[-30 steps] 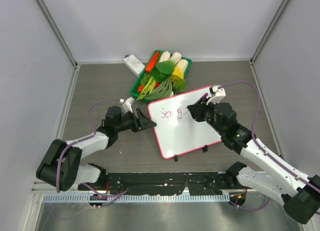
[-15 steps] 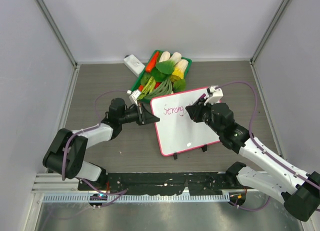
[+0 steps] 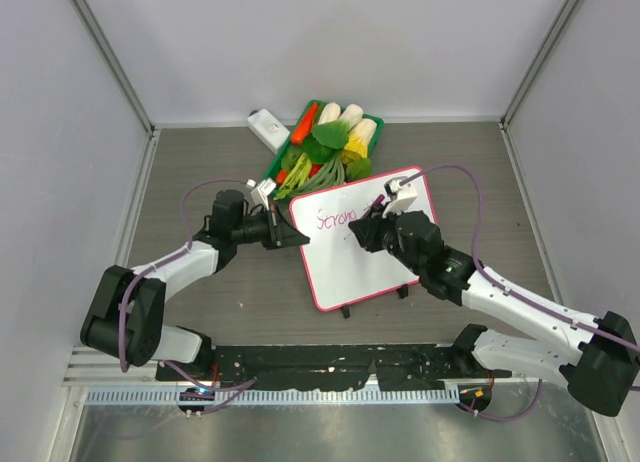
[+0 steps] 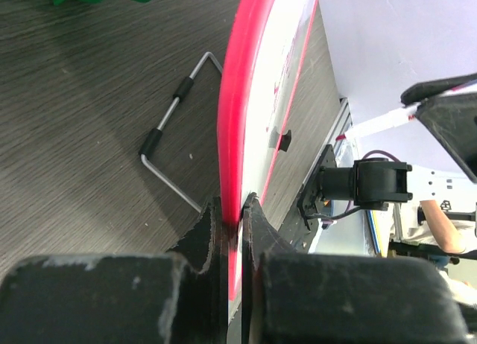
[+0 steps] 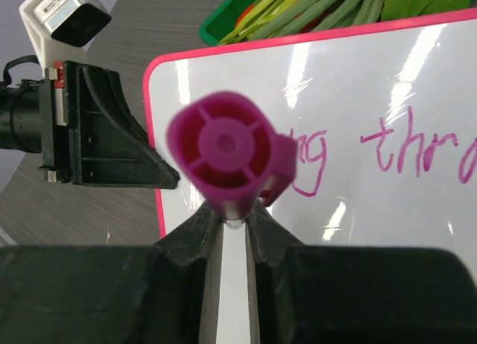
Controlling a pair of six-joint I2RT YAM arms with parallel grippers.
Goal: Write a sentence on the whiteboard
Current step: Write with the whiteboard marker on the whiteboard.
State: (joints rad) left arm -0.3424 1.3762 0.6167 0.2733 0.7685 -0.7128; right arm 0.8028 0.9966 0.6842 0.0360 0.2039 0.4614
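**A:** Why is the left gripper [image 4: 235, 210] on the board at all?

**B:** To steady it, I'd say. The whiteboard [image 3: 372, 267] sits mid-table, propped on a wire stand leg [image 4: 182, 88], so pen pressure could rock or slide it. The jaws are clamped on the pink-red rim at the board's 9 o'clock edge, one finger on each face.

**A:** And the right gripper [image 5: 233, 214]?

**B:** Its jaws are pinched on a magenta marker [image 5: 223, 152], with the butt end facing the wrist camera and the tip towards the board face. The arm reaches in from the board's 4 o'clock, so it does not cross the left arm.

**A:** How far along is the sentence [image 5: 387, 150]?

**B:** One line of magenta script runs along the far part of the board, and the wrist view shows "ng thro". I can't tell whether the tip is touching. White space shows towards 3 o'clock on that line and across the near half, so I judge a second line fits.

**A:** Any tight edges?

**B:** The green vegetable basket [image 3: 322, 147] sits at the board's 12 o'clock, just beside its far left corner. A small white block [image 3: 267, 129] lies at the basket's 9 o'clock. Bare table [image 3: 190, 172] shows at the board's 3 and 9 o'clock, giving both arms sideways room. The near corner comes close to the arms' base rail.
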